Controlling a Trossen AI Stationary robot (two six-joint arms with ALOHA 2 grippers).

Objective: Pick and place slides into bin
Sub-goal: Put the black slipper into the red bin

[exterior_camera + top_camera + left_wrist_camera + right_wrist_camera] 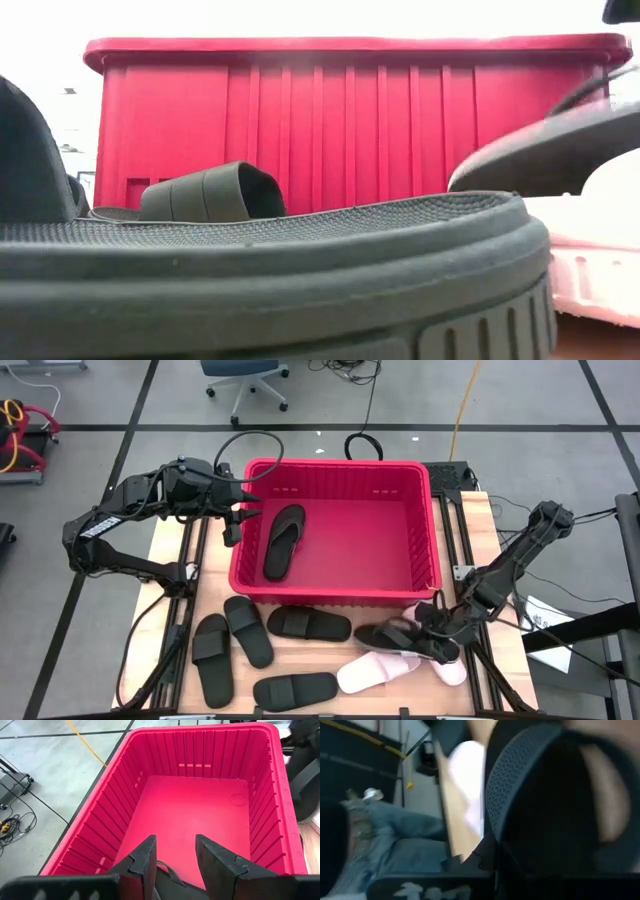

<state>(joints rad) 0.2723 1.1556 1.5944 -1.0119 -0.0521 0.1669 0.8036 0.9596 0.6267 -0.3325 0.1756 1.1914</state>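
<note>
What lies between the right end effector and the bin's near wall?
In the high view, a pink slide separates the right end effector, shut on a black slide, from the bin.

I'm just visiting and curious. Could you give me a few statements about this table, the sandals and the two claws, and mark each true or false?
1. One black slide lies inside the red bin. True.
2. The left claw hangs over the bin's left wall, open and empty. True.
3. The right claw is open above the bin. False: it is shut on a black slide at the table's front right, beside the pink slides.
4. Every slide on the table is black. False: some are pale pink.
</note>
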